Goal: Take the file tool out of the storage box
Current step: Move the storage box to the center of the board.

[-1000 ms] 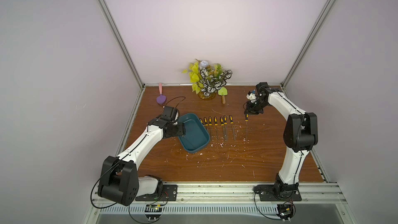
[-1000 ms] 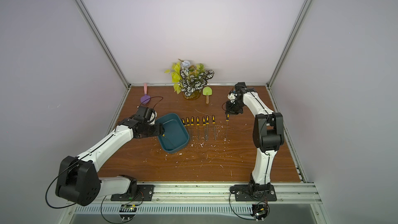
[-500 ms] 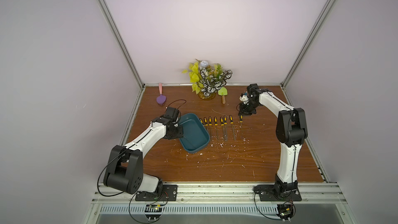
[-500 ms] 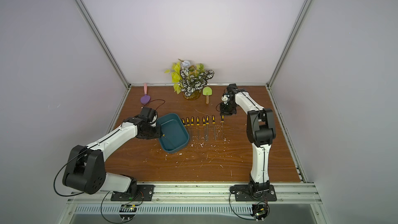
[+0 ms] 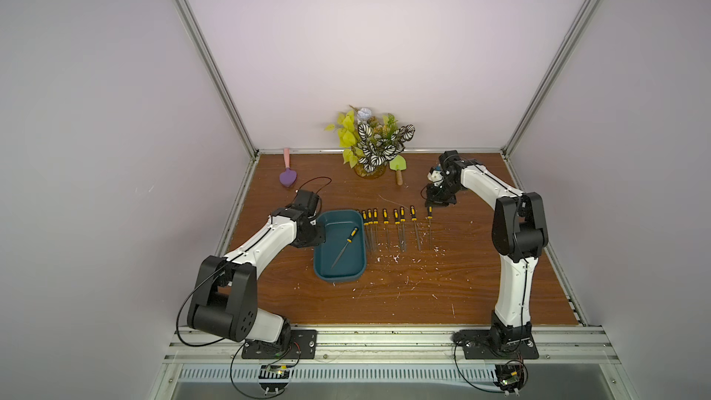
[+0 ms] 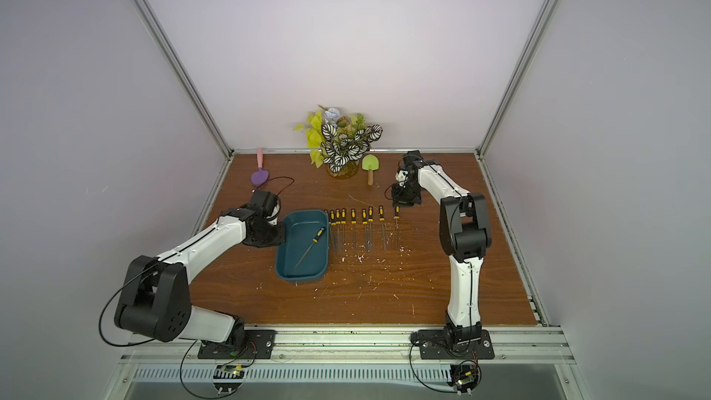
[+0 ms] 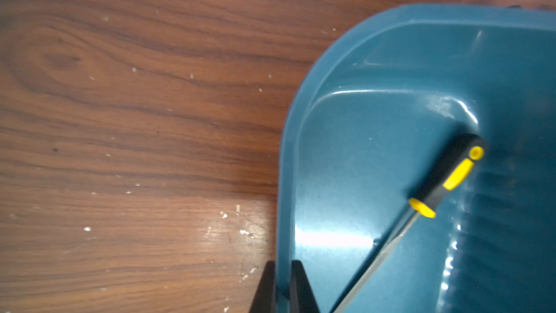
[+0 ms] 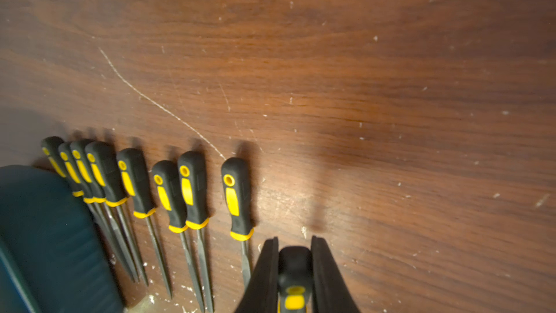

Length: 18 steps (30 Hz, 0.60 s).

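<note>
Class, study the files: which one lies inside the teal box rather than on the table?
The slanted file in the storage box; the other files are lined up on the table beside it, one in the right gripper.

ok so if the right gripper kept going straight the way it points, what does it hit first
Most likely the bare table: the right gripper, shut on a file handle, points down at it. The row of files lies off to one side of that line, though depth is unclear.
</note>
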Each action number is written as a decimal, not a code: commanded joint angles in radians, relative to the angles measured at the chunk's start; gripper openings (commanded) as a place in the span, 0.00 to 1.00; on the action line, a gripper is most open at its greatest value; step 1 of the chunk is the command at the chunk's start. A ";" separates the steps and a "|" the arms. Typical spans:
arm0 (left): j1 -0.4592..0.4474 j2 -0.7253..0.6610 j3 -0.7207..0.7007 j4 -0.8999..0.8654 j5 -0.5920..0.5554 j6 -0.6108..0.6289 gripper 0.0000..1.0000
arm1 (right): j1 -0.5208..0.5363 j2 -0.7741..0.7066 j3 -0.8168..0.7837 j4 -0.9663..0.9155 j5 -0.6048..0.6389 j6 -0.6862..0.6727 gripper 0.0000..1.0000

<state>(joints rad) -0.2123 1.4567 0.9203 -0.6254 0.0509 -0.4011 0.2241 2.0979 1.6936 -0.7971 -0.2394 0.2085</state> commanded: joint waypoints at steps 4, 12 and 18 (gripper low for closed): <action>0.055 0.041 0.084 -0.059 -0.104 0.061 0.00 | 0.023 0.003 0.012 0.016 0.051 0.035 0.03; 0.070 0.134 0.171 -0.058 -0.158 0.131 0.00 | 0.040 0.064 0.089 0.010 0.090 0.065 0.06; 0.092 0.188 0.210 -0.056 -0.166 0.195 0.00 | 0.049 0.102 0.137 0.005 0.113 0.085 0.09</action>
<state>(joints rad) -0.1436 1.6333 1.1046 -0.6586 -0.0746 -0.2577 0.2672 2.2005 1.7844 -0.7979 -0.1600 0.2707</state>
